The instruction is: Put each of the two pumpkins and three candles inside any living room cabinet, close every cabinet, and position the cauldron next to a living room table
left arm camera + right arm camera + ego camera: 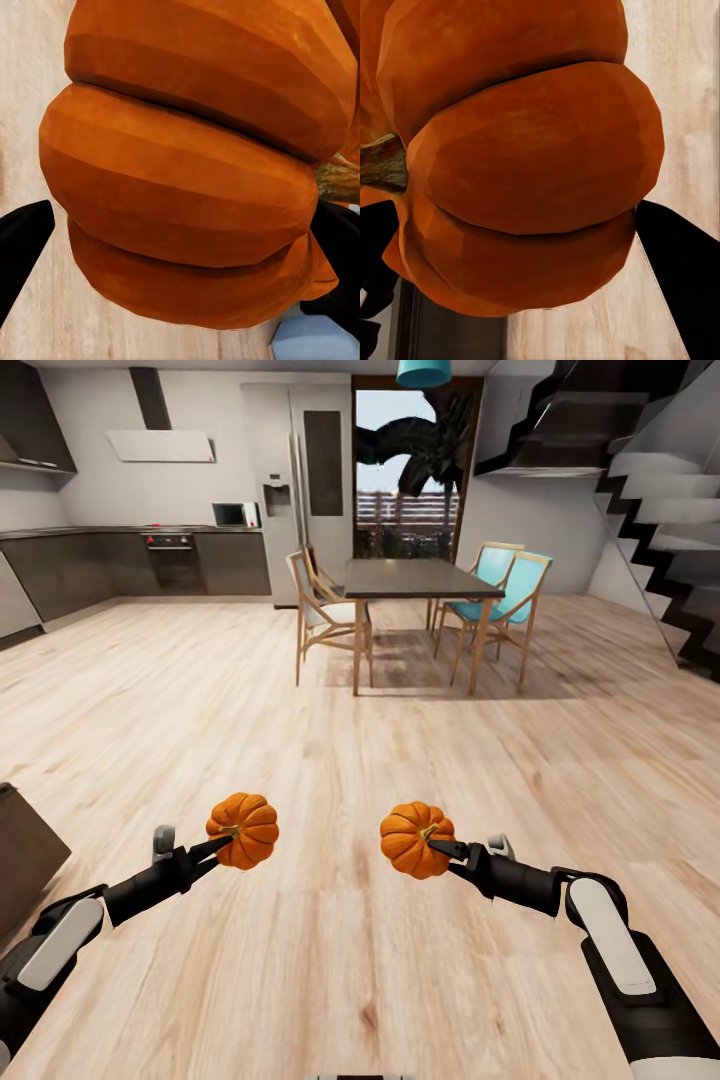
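**Operator:** Left claw (222, 845) is clamped on one pumpkin (244, 830), right claw (447, 848) is clamped on the other pumpkin (416, 839). I'm carrying both out in front of me, side by side and apart, above the wooden floor (330, 740).

**Observer:** Do the wrist cameras confirm the grip?

**Operator:** Yes. On the left wrist the orange ribs (180, 187) sit between two black fingertips (22, 240); on the right wrist it's the same, with the stem (382, 161) poking out sideways.

**Observer:** What's ahead of you?

**Operator:** A dining table (420, 578) with chairs (325, 615), kitchen units (130, 560) along the far wall, stairs (660, 490) off to my right. A dark brown corner (25, 850) shows low on my left; I can't tell what it belongs to.

**Observer:** So where does the job stand?

**Operator:** Early, I'd judge. Both pumpkins are picked up but not in a cabinet. Candles, drawers to shut and the cauldron all remain.
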You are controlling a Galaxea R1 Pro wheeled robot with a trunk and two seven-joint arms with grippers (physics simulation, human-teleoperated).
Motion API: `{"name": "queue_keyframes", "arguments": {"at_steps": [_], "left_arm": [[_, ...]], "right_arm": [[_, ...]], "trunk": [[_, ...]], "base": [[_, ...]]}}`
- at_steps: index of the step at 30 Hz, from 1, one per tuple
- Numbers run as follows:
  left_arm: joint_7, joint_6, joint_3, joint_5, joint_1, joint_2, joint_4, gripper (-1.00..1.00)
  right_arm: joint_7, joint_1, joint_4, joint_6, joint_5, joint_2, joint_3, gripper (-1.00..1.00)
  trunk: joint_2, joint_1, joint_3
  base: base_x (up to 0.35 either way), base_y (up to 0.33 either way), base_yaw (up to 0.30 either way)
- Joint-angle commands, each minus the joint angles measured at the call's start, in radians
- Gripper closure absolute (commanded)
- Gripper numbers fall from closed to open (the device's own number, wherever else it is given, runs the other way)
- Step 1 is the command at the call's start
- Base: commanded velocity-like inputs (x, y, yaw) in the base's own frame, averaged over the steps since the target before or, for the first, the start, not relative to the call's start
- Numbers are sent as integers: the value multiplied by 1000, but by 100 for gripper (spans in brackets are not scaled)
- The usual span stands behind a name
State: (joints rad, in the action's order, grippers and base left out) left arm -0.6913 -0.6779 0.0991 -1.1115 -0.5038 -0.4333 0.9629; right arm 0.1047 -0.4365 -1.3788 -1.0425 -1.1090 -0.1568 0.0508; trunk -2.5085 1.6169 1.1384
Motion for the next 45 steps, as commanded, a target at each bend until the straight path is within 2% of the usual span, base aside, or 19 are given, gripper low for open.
{"name": "queue_keyframes", "arguments": {"at_steps": [1,14,32,45], "left_arm": [[1,-10,1,-17,-1,-1,0,100],[1,-9,1,-17,-1,-1,0,100],[1,-8,2,-18,-1,-1,0,100],[1,-8,2,-20,-1,-1,1,100]], "right_arm": [[10,-1,0,-5,-8,0,1,100],[10,-1,0,-5,-8,0,1,100],[9,-1,0,-5,-5,0,1,100],[9,-1,0,-5,-5,0,1,100]], "trunk": [[0,0,1],[0,0,1],[0,0,1],[0,0,1]], "base": [[278,-132,0],[305,-59,54],[199,-162,278],[27,-20,290]]}}
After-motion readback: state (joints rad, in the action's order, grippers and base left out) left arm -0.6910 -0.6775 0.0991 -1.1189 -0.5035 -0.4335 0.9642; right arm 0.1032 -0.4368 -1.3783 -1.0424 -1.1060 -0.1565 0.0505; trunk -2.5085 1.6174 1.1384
